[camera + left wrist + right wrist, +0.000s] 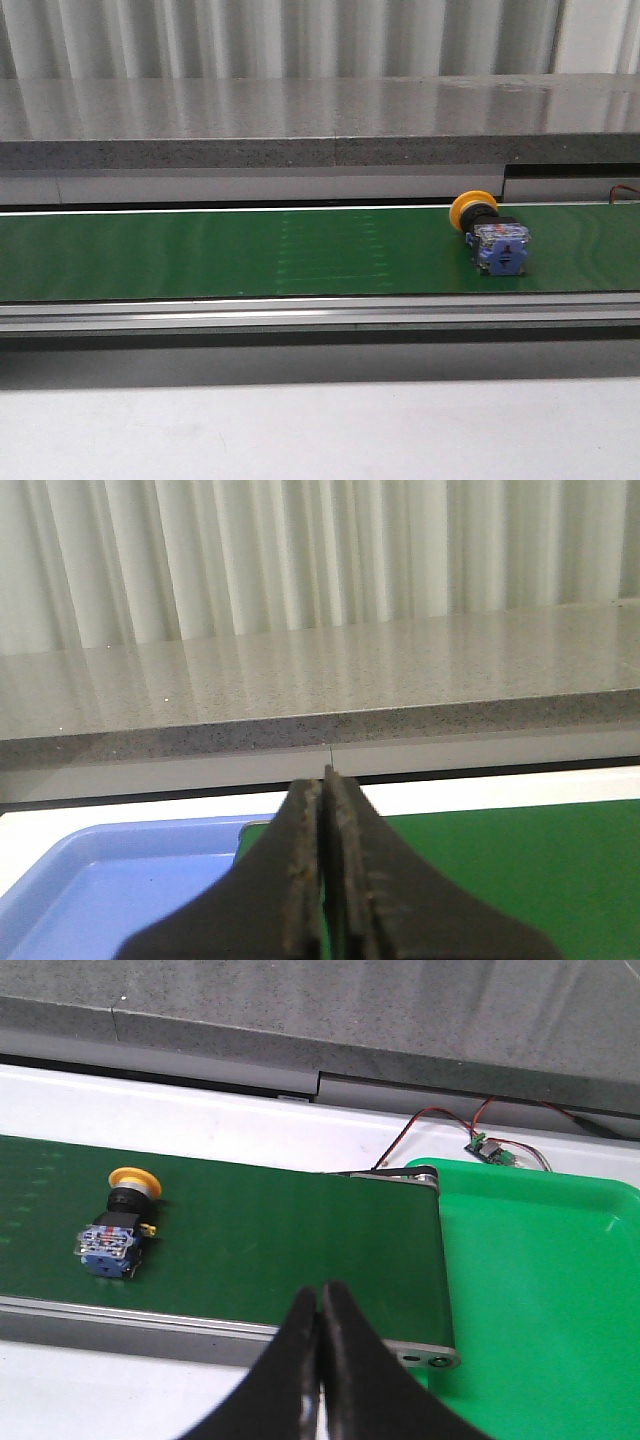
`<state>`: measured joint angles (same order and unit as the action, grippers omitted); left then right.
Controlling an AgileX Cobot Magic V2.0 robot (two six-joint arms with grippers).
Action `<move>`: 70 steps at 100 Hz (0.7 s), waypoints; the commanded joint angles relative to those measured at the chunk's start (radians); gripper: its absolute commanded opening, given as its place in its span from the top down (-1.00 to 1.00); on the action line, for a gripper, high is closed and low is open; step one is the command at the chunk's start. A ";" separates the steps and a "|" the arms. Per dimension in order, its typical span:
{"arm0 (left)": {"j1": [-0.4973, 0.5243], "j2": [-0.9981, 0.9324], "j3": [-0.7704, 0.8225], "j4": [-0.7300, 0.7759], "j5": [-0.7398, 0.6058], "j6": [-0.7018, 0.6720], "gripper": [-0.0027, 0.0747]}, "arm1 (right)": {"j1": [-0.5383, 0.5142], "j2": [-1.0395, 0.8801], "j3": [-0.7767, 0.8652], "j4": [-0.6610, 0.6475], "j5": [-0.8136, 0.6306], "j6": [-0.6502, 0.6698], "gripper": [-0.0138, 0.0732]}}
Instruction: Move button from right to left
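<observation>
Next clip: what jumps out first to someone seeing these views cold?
The button, yellow cap and blue block, lies on its side alone on the green belt, toward its right end. A green tray sits just past that end; a blue tray shows beside the belt in the left wrist view. Both the left gripper and right gripper are shut and empty.

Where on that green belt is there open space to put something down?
The green belt is bare left of the button, between its rails. The only occupied spot is the button's. The green tray past the belt's end and the blue tray show bare surface.
</observation>
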<state>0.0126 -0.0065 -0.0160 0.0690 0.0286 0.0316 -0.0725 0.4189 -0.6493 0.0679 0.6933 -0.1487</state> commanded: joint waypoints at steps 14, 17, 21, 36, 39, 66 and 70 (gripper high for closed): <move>0.001 0.094 -0.235 -0.086 0.071 -0.013 0.98 | 0.001 0.003 -0.023 0.003 -0.065 -0.010 0.84; 0.001 0.120 -0.275 -0.086 0.116 -0.013 0.98 | 0.001 0.003 -0.023 0.003 -0.065 -0.010 0.84; 0.001 0.164 -0.337 -0.086 0.185 -0.013 0.98 | 0.001 0.003 -0.023 0.003 -0.065 -0.010 0.84; 0.001 0.332 -0.531 -0.086 0.387 -0.013 0.98 | 0.001 0.003 -0.023 0.003 -0.065 -0.010 0.84; 0.001 0.362 -0.563 -0.086 0.430 -0.013 0.98 | 0.001 0.003 -0.023 0.003 -0.065 -0.010 0.84; 0.001 0.571 -0.685 -0.179 0.564 -0.013 0.98 | 0.001 0.003 -0.023 0.003 -0.065 -0.010 0.84; 0.001 0.590 -0.685 -0.204 0.565 -0.013 0.98 | 0.001 0.003 -0.023 0.003 -0.065 -0.010 0.84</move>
<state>0.0126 0.5335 -0.6617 -0.0674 0.6408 0.0316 -0.0725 0.4189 -0.6493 0.0694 0.6970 -0.1487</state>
